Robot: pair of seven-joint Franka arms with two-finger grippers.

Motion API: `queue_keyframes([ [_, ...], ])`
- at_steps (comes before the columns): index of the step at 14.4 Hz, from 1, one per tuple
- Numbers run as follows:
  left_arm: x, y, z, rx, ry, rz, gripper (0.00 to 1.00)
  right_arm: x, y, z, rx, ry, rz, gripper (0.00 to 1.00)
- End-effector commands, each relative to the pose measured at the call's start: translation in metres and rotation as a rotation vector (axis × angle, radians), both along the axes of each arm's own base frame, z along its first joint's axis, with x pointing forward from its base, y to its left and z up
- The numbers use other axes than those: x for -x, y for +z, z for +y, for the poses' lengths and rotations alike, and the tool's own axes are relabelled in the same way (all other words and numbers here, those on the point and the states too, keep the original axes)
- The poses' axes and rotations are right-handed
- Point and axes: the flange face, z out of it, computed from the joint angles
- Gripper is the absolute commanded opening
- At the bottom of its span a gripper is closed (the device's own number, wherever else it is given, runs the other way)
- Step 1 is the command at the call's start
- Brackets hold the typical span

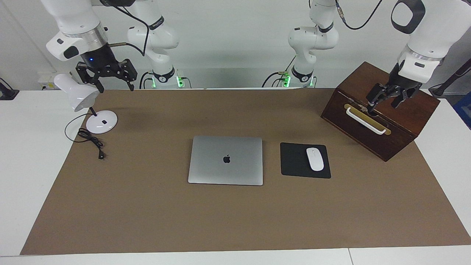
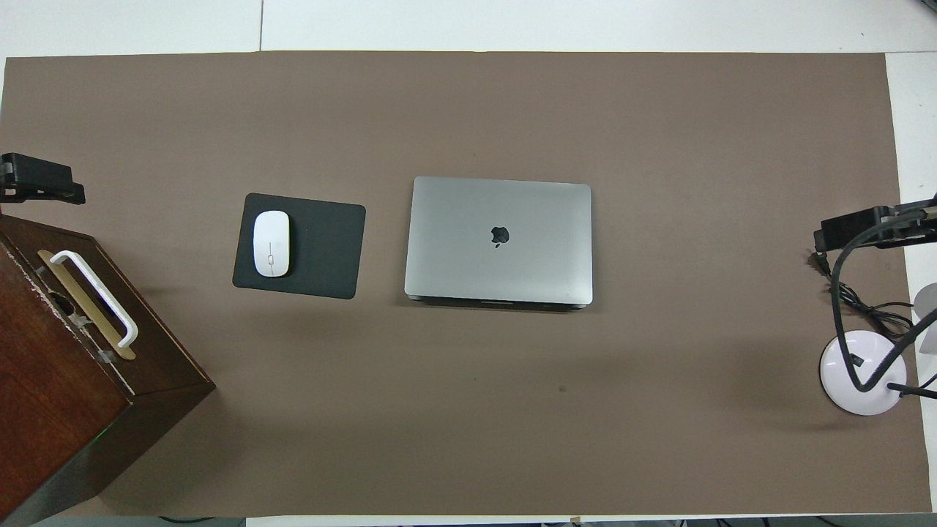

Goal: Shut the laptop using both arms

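The silver-grey laptop (image 1: pixel 225 160) (image 2: pixel 498 240) lies in the middle of the brown mat with its lid down flat and the apple logo facing up; the keyboard is hidden. Nothing touches it. My left gripper (image 1: pixel 382 103) (image 2: pixel 36 179) hangs open over the wooden box at the left arm's end, just above its white handle, holding nothing. Up over the desk lamp at the right arm's end, my right gripper (image 1: pixel 116 87) (image 2: pixel 864 227) is open and empty. Both grippers are well away from the laptop.
A black mouse pad (image 1: pixel 296 162) with a white mouse (image 1: pixel 315 159) lies beside the laptop toward the left arm's end. A dark wooden box (image 1: pixel 401 125) with a white handle stands there. A white desk lamp (image 1: pixel 101 121) and its cable sit at the right arm's end.
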Motion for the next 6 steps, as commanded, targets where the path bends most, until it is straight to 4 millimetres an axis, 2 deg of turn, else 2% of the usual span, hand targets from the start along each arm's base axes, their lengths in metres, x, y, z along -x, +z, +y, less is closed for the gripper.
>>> queue_keyframes([
  [1, 0.0035, -0.0028, 0.0033, -0.015, -0.024, -0.009, 1.00, 0.0081, -0.0006, -0.0046, 0.009, 0.010, 0.010, 1.00],
  [6, 0.0042, -0.0042, 0.0041, -0.015, -0.023, -0.001, 1.00, 0.0080, -0.0005, -0.0046, 0.009, 0.010, 0.008, 1.00],
])
